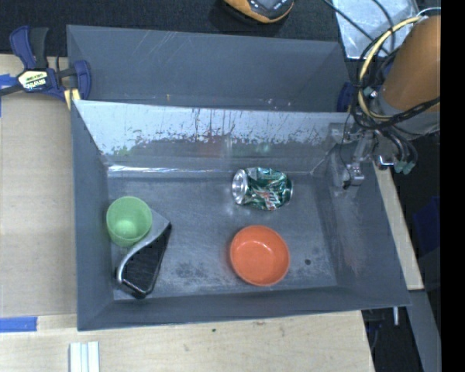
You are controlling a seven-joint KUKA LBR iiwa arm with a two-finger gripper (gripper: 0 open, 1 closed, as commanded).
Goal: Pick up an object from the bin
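Note:
My gripper (349, 178) hangs over the bin's right wall, well above the floor, with nothing between its fingers. Nearest to it, a crushed green and silver can (261, 188) lies on its side in the middle of the bin, to the gripper's left. An orange bowl (259, 255) sits upright in front of the can. At the left stands a green cup (128, 219), and a black brush with a grey rim (144, 263) lies against it in the front left corner.
The arm with its orange cover and cables comes in over the bin's right rim. Bare floor lies between the can, the bowl and the right wall.

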